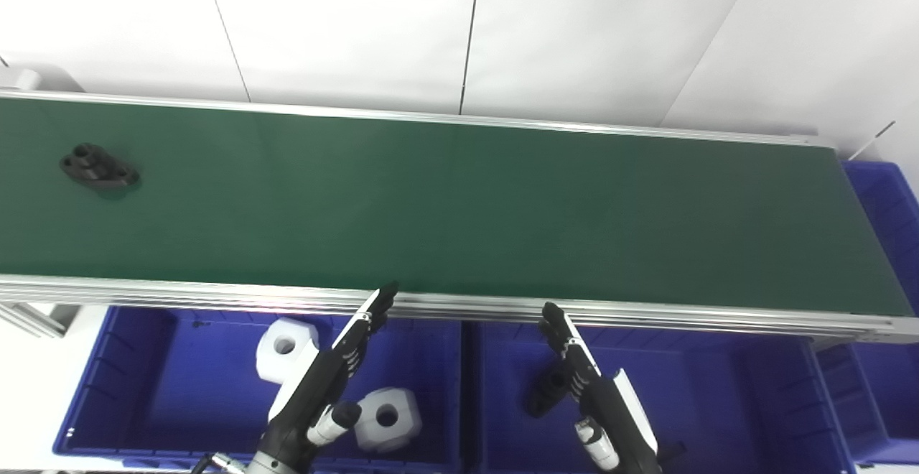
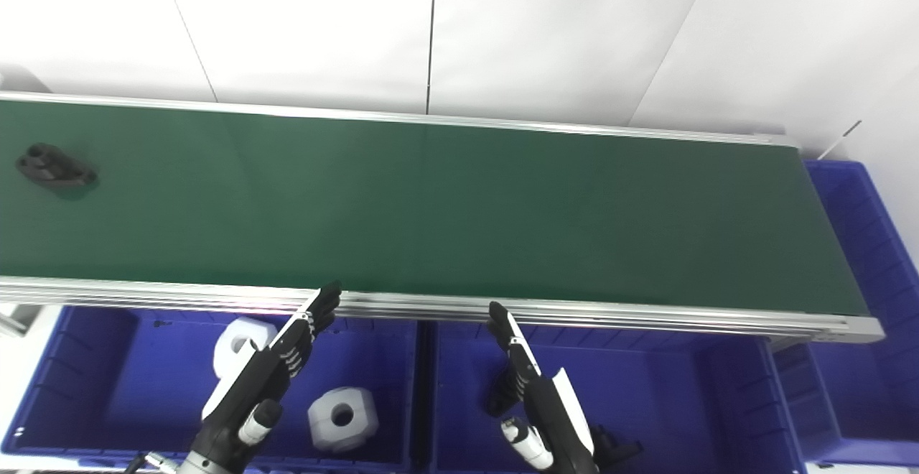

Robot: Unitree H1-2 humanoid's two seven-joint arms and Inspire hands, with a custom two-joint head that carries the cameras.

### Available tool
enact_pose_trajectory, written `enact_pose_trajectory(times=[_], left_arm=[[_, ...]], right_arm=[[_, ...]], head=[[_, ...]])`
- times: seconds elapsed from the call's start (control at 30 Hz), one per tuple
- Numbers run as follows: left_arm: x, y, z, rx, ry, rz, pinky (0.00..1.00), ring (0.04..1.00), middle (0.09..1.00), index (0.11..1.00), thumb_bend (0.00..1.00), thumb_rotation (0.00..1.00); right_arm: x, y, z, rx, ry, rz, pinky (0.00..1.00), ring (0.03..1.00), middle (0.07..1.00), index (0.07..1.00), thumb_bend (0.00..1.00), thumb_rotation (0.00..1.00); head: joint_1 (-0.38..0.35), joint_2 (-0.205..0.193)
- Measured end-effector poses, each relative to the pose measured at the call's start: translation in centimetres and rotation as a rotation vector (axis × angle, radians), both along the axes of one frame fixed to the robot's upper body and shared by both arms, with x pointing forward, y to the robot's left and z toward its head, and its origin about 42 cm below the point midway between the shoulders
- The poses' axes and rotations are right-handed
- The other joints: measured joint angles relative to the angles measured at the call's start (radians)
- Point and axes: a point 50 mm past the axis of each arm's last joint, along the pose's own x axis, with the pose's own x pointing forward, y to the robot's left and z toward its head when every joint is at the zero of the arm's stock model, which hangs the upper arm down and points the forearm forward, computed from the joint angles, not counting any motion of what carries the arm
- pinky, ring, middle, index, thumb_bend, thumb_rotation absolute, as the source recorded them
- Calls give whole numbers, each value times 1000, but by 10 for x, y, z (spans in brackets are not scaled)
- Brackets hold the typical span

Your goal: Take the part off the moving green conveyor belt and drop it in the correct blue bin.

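Both the left robot hand (image 1: 337, 366) and right robot hand (image 1: 585, 377) are waiting empty, fingers extended, over the blue bins (image 1: 143, 388). The black part (image 1: 97, 167) is riding the conveyor belt's (image 1: 459, 208) far-left end; the next move likely calls for timing a left-side grasp.

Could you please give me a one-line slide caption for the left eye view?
Black part rides the green conveyor belt at far left; both open hands, left hand and right hand, wait above blue bins.
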Motion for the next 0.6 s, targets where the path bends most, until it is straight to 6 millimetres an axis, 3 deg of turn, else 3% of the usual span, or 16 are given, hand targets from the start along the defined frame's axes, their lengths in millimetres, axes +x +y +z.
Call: enact_pose_trajectory(times=[0.6], left_arm=[[0, 0, -1, 1, 2, 0, 979, 1000, 999, 964, 951, 1000]], right_arm=[[0, 0, 0, 0, 0, 0, 1000, 978, 996, 1000, 946, 977]], head=[[-5, -2]])
